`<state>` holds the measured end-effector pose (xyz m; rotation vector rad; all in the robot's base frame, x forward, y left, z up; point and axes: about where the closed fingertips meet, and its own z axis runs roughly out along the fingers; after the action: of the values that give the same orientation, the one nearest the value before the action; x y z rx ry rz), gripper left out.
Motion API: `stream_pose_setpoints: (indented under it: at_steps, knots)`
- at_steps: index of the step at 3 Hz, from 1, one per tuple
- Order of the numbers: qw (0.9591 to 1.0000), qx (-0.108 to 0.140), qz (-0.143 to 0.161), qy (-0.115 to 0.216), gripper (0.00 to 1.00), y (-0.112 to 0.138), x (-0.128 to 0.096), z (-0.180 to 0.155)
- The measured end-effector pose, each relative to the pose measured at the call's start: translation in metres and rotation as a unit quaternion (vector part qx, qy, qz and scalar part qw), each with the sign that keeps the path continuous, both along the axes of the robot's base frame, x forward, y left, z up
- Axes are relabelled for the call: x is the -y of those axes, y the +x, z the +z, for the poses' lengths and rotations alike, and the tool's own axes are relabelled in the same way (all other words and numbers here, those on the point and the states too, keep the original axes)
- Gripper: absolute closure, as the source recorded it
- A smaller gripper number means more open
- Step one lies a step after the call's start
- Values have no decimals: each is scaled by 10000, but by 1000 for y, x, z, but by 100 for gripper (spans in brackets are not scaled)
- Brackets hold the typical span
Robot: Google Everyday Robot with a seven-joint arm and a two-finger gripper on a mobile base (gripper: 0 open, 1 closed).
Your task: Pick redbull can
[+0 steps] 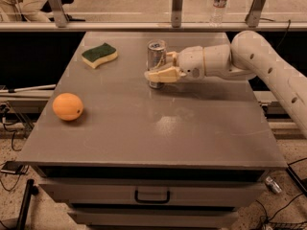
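The redbull can [156,54] is a slim silver can with a shiny top rim, standing upright on the grey table [144,128] at centre back. My gripper [159,69] reaches in from the right on a white arm [249,56] and is at the can. Its cream near finger [162,75] crosses in front of the can's lower part, and the other finger sits behind the can's right side. The jaws are closed on the can, which rests on the table.
An orange [67,106] lies at the table's left. A green and yellow sponge [100,55] lies at back left. A clear water bottle [219,3] stands beyond the rail [153,27] behind the table. A drawer handle [152,195] shows below the front edge.
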<state>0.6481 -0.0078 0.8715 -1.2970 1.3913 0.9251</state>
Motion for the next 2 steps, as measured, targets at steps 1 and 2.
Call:
stream_pose_setpoints:
  at_steps: [1,2]
  knots:
    - [9999,61,-31,99,100,-1,1,16]
    - [9996,105,175,208,100,-15,-12,66]
